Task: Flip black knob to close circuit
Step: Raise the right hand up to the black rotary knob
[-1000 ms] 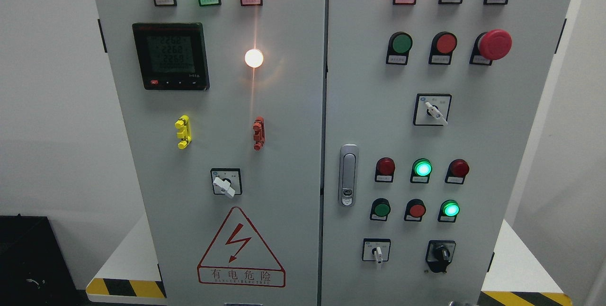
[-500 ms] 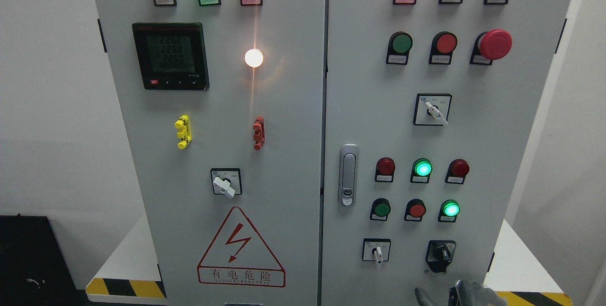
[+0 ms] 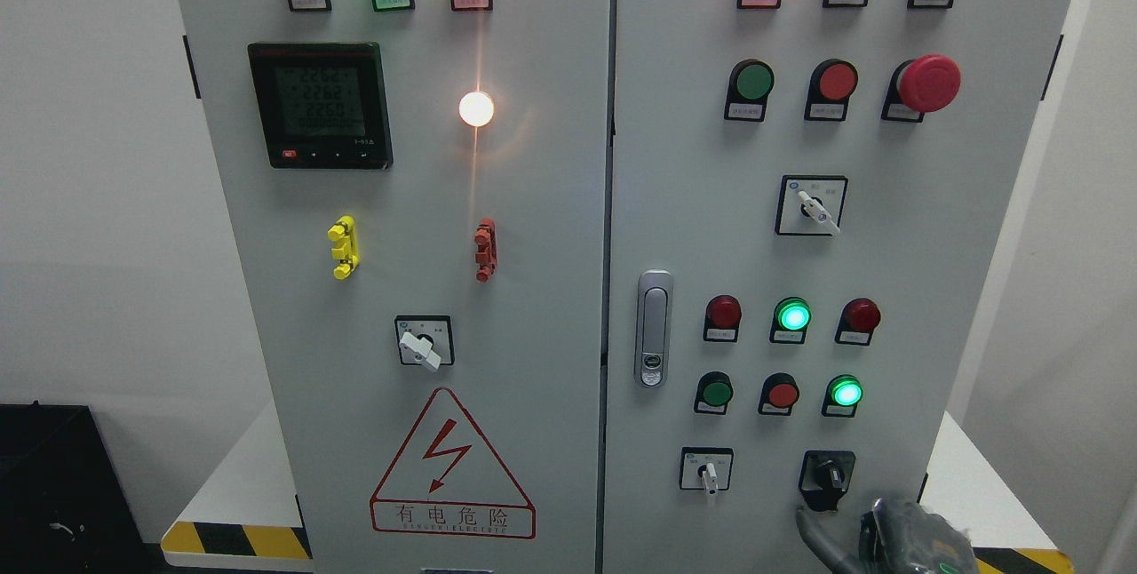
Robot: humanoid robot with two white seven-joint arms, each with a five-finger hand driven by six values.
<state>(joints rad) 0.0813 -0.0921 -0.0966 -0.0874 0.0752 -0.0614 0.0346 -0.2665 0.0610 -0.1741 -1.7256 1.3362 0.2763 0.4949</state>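
The black knob (image 3: 830,476) sits on a black square plate at the lower right of the right cabinet door (image 3: 888,254), its handle pointing roughly downward. My right hand (image 3: 875,538) rises from the bottom edge just below the knob. Its dark fingers are spread and hold nothing; one fingertip (image 3: 804,516) reaches up close under the knob's plate, not touching the knob. The left arm is out of view.
A white-handled selector (image 3: 708,473) sits left of the knob. Green and red lamps and buttons (image 3: 783,394) lie above it. A silver door latch (image 3: 654,328) is on the door's left edge. The white base with yellow-black striping (image 3: 1021,556) lies right.
My right hand has come up from below the picture's bottom edge toward the black knob, with more of it showing than half a second ago. The knob has not turned.
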